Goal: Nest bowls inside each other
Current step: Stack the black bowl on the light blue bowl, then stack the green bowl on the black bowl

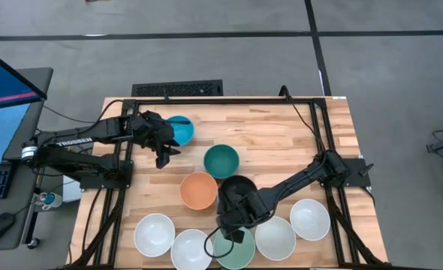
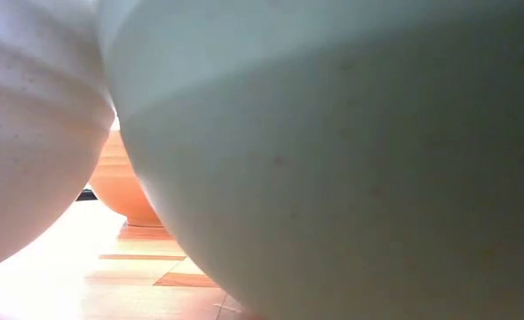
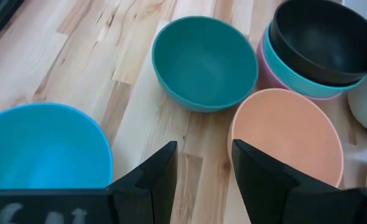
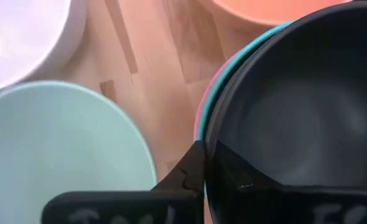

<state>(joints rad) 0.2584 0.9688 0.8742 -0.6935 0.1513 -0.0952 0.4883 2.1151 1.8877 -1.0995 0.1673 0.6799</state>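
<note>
mint green bowl [image 2: 351, 151] closest, black bowl [image 3: 325, 38] nested in turquoise bowl [image 3: 278, 61], pink bowl [image 3: 265, 70]

Bowls: blue [image 1: 180, 129], dark green [image 1: 221, 161], orange [image 1: 199, 190], black [image 3: 326, 40] nested in turquoise [image 3: 283, 65] in pink [image 3: 267, 71], mint [image 1: 240, 253], four white [image 1: 155, 234]. Table [image 1: 274, 142] light striped wood. Arms black.

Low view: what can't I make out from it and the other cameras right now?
- Low view: mint bowl and a white bowl fill the frame, hiding both arms.
- High view: right pincer sits under its own arm.
- Right wrist view: black bowl cut off by the edge.
</note>
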